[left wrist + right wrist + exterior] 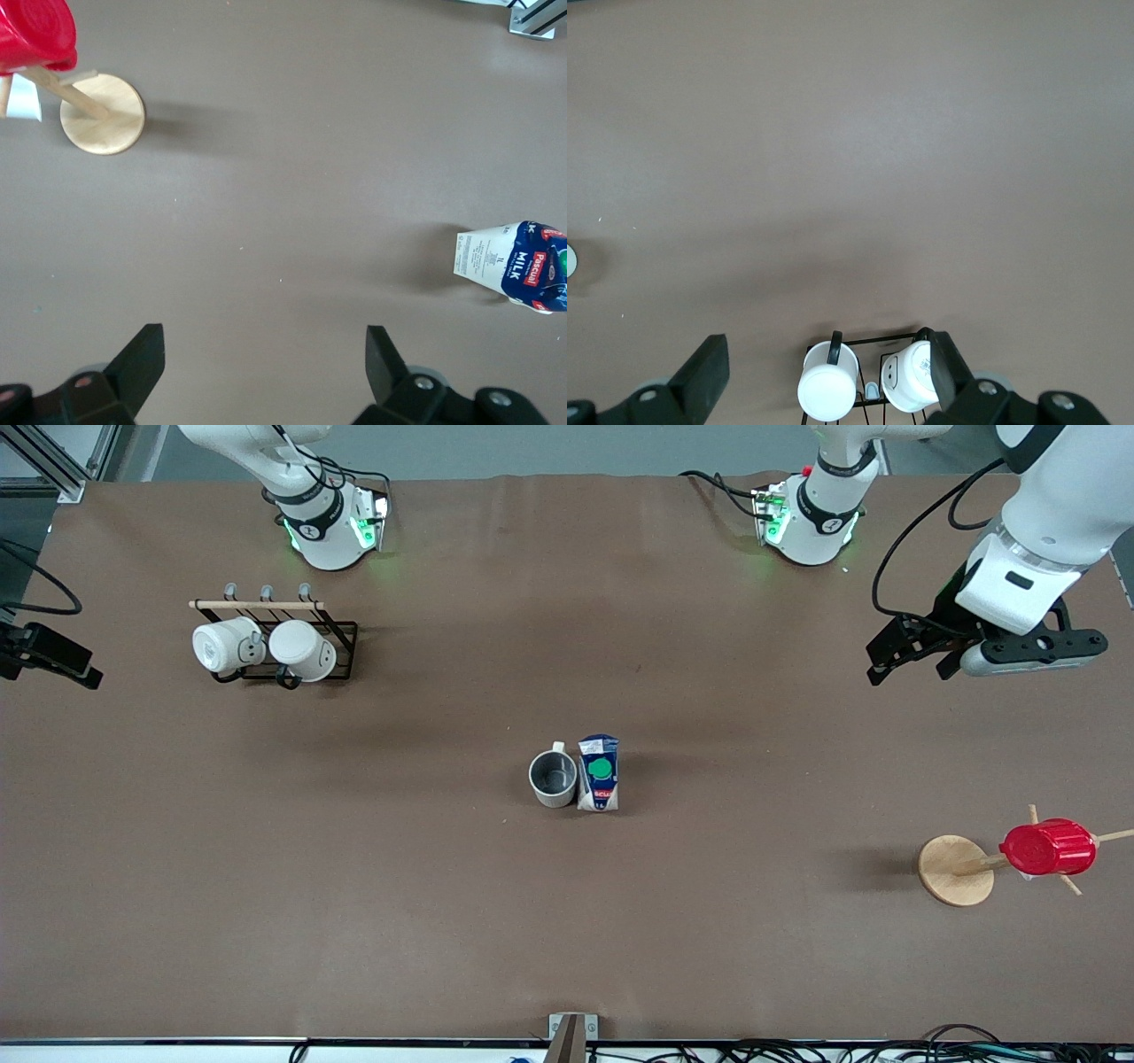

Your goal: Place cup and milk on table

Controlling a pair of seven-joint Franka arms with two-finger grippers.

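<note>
The cup [553, 779], a small beige-white mug with a dark grey inside, stands upright at the middle of the brown table [567, 921]. The milk [599, 772], a blue and white carton with a green cap, stands right beside it, toward the left arm's end. It also shows at the edge of the left wrist view [509, 266]. My left gripper [908, 671] is open and empty above the table near the left arm's end, well away from both; its jaws stand wide apart [266, 335]. My right gripper [62, 662] is at the right arm's end, open and empty [828, 341].
A black wire rack [341, 651] with two white mugs [266, 648] stands near the right arm's base, also in the right wrist view [864, 382]. A red ribbed cup [1048, 848] hangs on a wooden stand [955, 871] near the left arm's end, also in the left wrist view [102, 113].
</note>
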